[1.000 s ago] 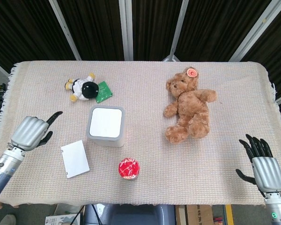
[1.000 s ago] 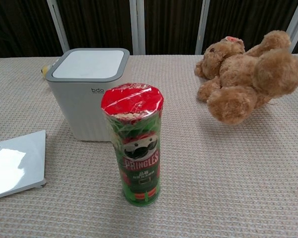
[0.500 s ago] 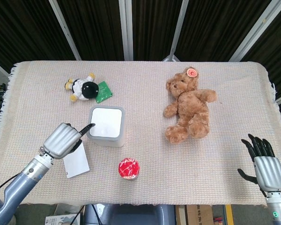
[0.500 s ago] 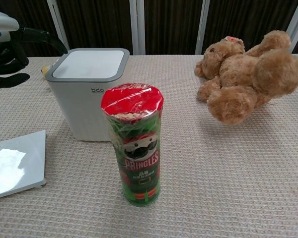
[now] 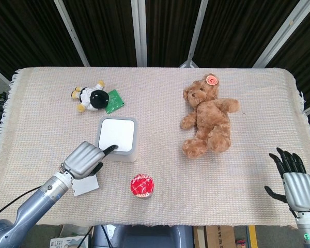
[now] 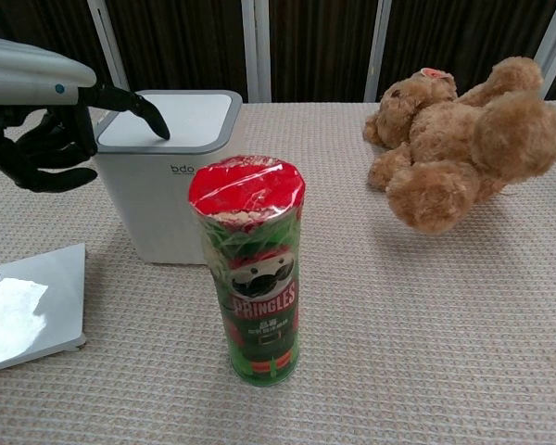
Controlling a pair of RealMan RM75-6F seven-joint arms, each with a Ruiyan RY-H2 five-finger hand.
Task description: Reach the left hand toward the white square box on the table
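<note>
The white square box with a grey rim stands left of the table's middle; in the chest view the box is at the upper left. My left hand is at the box's near left corner, most fingers curled in and one finger stretched out. That fingertip lies on or just above the lid's rim; in the chest view the left hand hangs beside the box's left wall. It holds nothing. My right hand is far off at the table's near right edge, fingers spread and empty.
A red-topped Pringles can stands upright just in front of the box. A flat white card lies near my left hand. A brown teddy bear lies right of centre. A small plush and green packet lie behind the box.
My left hand has travelled rightward from the table's left edge to the box's near left corner, crossing over the white card. The right hand has hardly moved.
</note>
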